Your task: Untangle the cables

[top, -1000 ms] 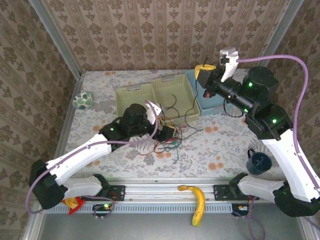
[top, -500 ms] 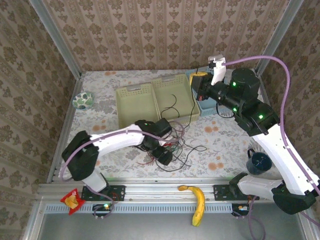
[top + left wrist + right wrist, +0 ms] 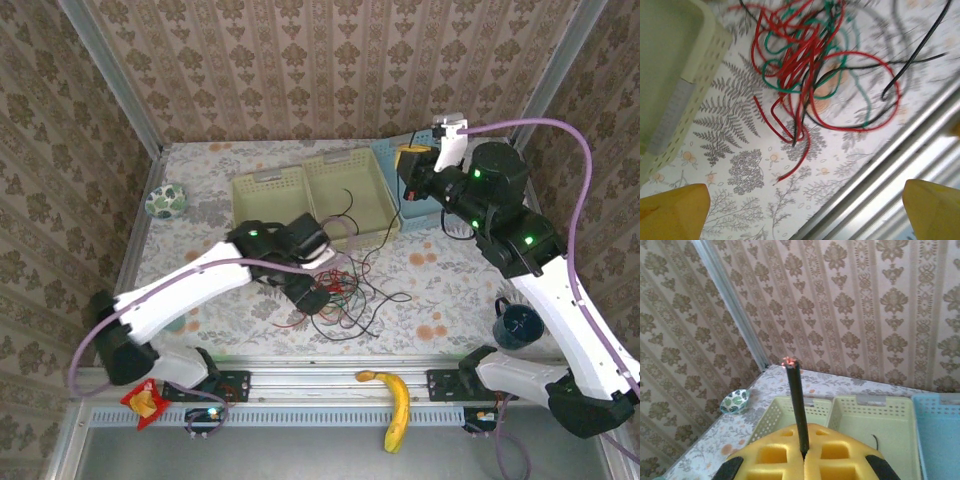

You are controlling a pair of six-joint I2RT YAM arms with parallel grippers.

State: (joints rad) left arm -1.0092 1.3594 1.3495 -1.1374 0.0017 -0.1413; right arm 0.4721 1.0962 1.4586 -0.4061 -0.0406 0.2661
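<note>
Patterned wallpaper encloses a floral tabletop (image 3: 440, 290). Two pale green baskets (image 3: 270, 195) sit toward the back. The left claw (image 3: 802, 212) hangs with its fingers wide apart over the tangled red, green and black cables (image 3: 805, 65), which lie just beside the baskets. The right claw (image 3: 804, 456), raised near the rear, is clamped on the black cable (image 3: 796, 405) end.

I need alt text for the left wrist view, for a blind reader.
A tangle of red, green and black cables lies on a floral tablecloth. The open left end effector hangs above it, yellow fingertips at the bottom corners; a pale green basket is at left.
</note>
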